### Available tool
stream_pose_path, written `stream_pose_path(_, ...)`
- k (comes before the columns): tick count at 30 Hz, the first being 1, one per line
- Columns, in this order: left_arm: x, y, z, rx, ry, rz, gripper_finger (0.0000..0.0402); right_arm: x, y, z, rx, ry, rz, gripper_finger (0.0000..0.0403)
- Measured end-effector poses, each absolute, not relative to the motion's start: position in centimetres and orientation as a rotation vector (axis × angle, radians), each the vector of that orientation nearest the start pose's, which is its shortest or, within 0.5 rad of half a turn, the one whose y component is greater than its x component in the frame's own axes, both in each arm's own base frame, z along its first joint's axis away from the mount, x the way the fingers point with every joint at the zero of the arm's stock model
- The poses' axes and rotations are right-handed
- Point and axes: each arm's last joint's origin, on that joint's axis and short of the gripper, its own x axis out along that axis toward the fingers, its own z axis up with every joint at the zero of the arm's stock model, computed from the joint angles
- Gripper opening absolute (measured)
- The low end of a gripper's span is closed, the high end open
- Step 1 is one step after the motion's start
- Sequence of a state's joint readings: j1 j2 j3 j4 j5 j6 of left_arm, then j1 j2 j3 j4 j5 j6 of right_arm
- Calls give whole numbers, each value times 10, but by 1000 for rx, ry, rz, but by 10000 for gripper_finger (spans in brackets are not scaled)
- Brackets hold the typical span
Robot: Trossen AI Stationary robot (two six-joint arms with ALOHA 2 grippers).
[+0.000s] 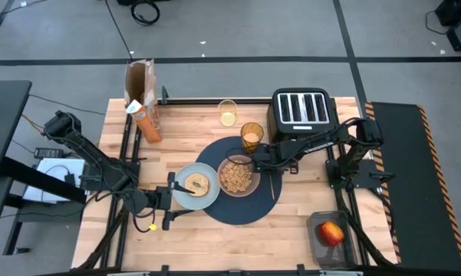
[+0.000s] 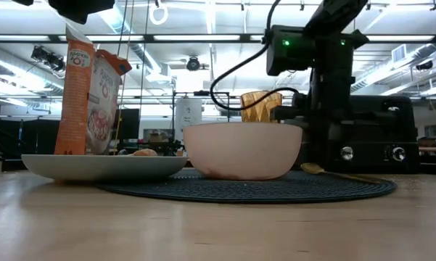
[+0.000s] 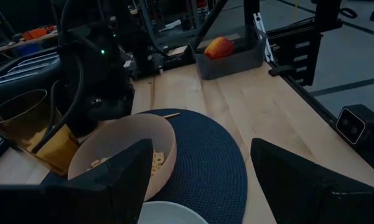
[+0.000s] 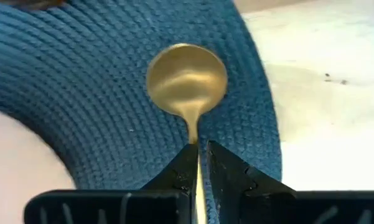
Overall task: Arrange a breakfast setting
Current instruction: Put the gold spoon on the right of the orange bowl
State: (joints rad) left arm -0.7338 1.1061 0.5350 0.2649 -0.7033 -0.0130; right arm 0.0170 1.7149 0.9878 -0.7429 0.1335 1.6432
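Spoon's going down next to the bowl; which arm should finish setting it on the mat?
Right. The right gripper is already shut on the gold spoon over the navy placemat; the left gripper is open by the plate.

R gripper [image 4: 199, 163] pinched shut, low over table centre — L gripper [image 3: 193, 180] spread wide.

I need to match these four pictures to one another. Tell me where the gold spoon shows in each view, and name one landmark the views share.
High view: gold spoon lies on the navy placemat, right of the pinkish bowl.
Low view: its bowl end rests on the mat, right of the bowl.
Left wrist view: only a thin handle shows behind the bowl.
Right wrist view: centre, handle pinched in the right gripper's jaws.
Shared landmark: the placemat.
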Motion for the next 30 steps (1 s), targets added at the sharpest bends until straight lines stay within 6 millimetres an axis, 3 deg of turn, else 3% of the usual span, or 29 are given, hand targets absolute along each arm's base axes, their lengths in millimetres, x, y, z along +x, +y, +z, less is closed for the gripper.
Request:
stream_pose_path(9,180,-138,230,184,231,-29,279,285,6,152,1195,1077,-1201,56)
stream_pose_path(19,178,-141,232,180,219,-45,279,281,43,153,1091,1183,-1070,62)
stream_pose_path(30,179,-142,238,179,162,-50,279,274,83,153,1015,1175,-989,62)
